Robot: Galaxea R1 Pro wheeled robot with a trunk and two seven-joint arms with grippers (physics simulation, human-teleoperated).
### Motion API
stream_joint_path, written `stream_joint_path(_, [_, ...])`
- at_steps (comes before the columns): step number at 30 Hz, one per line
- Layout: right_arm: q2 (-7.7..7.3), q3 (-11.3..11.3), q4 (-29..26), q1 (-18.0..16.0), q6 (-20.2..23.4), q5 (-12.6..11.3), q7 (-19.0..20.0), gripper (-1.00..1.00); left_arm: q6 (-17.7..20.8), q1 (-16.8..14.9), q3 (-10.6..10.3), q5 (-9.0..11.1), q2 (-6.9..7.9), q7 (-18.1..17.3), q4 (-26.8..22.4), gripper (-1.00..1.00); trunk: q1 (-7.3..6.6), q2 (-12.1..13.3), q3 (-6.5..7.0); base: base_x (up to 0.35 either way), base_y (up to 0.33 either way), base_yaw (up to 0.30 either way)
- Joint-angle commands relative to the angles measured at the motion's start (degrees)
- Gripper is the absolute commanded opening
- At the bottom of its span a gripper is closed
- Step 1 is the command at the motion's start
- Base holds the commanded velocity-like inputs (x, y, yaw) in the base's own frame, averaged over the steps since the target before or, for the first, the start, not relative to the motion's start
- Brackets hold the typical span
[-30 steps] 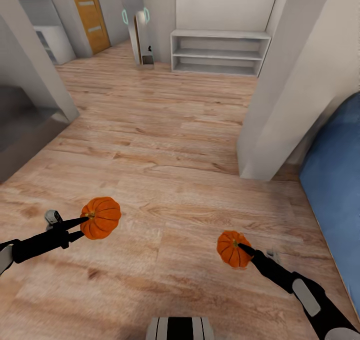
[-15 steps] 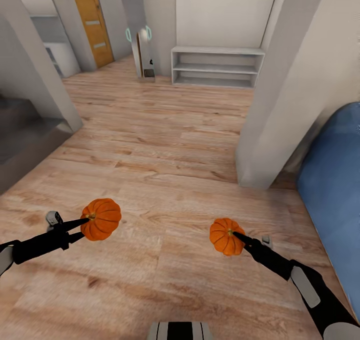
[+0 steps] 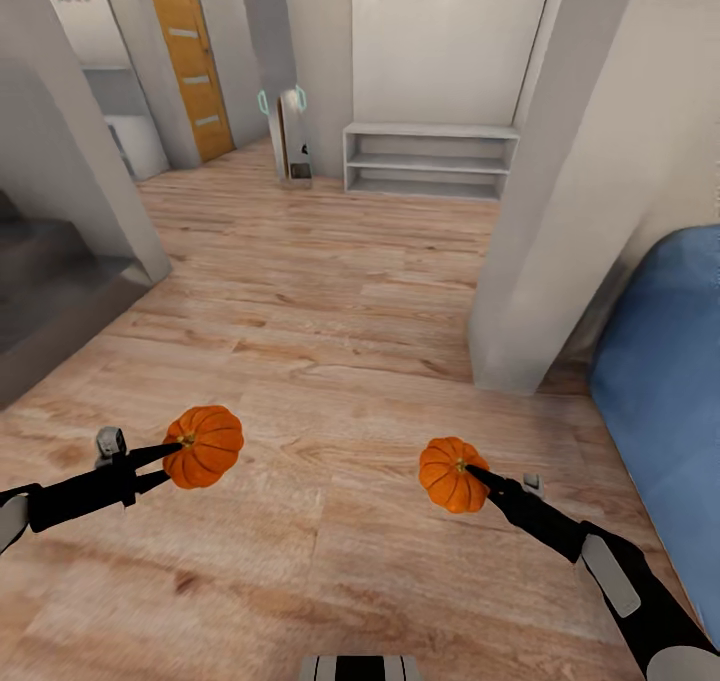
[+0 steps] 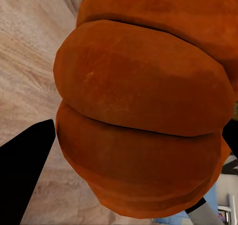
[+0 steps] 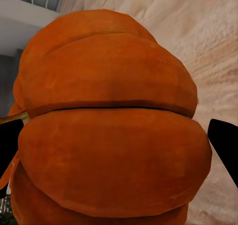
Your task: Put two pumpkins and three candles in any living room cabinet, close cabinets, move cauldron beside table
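Note:
Two bright orange ribbed pumpkins hang above the wooden floor. My left gripper (image 3: pixel 172 453) is shut on the left pumpkin (image 3: pixel 207 447), at the lower left of the head view. My right gripper (image 3: pixel 472 479) is shut on the right pumpkin (image 3: pixel 450 475), at the lower right. Up close in the left wrist view, the left pumpkin (image 4: pixel 144 106) sits between black fingers (image 4: pixel 25 160). The right wrist view has the right pumpkin (image 5: pixel 109 136) held between dark fingertips (image 5: pixel 225 143). The candles, cabinet, cauldron and table are out of view.
A wide wooden floor (image 3: pixel 320 291) stretches ahead. A grey pillar (image 3: pixel 570 181) stands at right with a blue sofa (image 3: pixel 665 361) beside it. A low white shelf (image 3: pixel 430 161) stands against the far wall, an orange door (image 3: pixel 185 56) at back left, and a grey wall corner (image 3: pixel 70 181) at left.
The head view has tilted up, so the far wall and its lettering now show. The right arm and its pumpkin shifted slightly left. Both grips stay shut.

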Motion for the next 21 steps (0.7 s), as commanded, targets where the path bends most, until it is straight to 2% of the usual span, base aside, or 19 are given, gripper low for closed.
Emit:
stream_joint_path(1, [0.0, -0.1, 0.0, 0.0, 0.3, -0.2, 0.0, -1.0, 0.2, 0.0, -0.2, 0.3, 0.05, -0.1, 0.1, -1.0, -0.03, 0.0, 0.18, 0.0, 0.0, 0.0])
stream_joint_path(21, [-0.08, -0.1, 0.3, 0.0, 0.0, -0.4, 0.0, -1.0, 0.2, 0.0, -0.2, 0.4, -0.02, -0.1, 0.1, -1.0, -0.55, 0.3, 4.61, 0.0, 0.0, 0.0])
